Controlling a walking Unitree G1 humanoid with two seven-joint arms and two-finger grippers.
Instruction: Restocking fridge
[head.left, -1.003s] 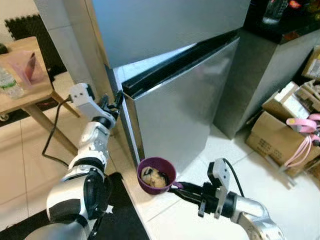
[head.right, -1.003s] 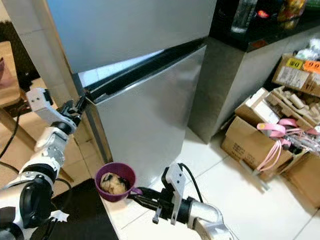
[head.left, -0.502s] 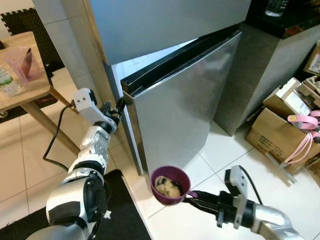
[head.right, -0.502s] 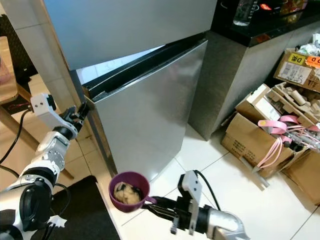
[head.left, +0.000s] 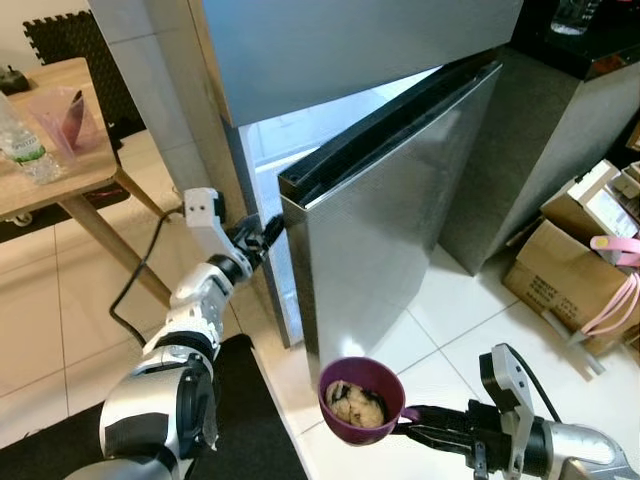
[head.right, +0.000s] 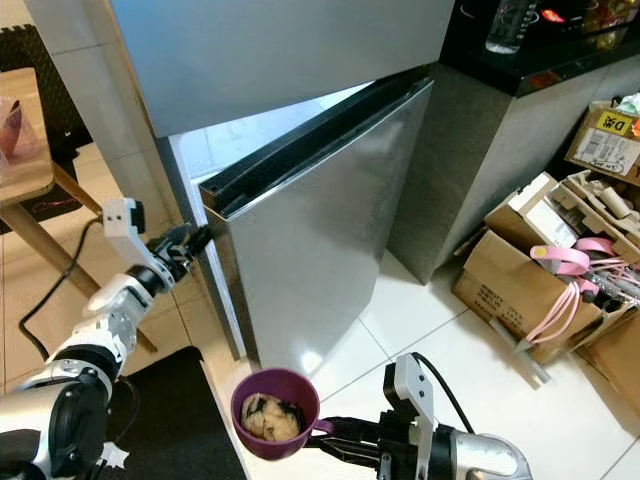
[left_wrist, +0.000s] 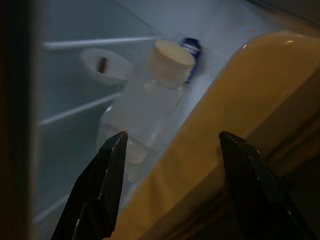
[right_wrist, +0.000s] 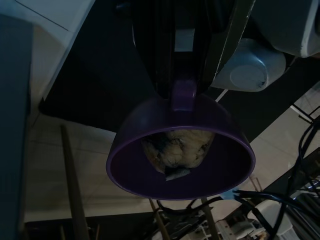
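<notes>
The silver fridge's lower door (head.left: 400, 220) stands partly ajar, showing the lit white inside (head.left: 300, 130). My left gripper (head.left: 268, 232) sits at the door's free edge, fingers spread apart, with the yellow door edge (left_wrist: 235, 125) and a clear bottle (left_wrist: 150, 105) on a shelf ahead of it. My right gripper (head.left: 415, 418) is shut on the handle of a purple bowl (head.left: 362, 398) holding food (right_wrist: 175, 147), low in front of the door above the white floor.
A wooden table (head.left: 60, 170) with a water bottle and pink bag stands at the left. Cardboard boxes (head.left: 575, 270) and pink hangers crowd the right. A dark counter (head.right: 520, 60) flanks the fridge. A black mat (head.left: 250, 420) lies by my feet.
The lower door has swung further out with my left gripper at its edge. The right gripper with the purple bowl sits lower and more to the right in view; the camera shifted too.
</notes>
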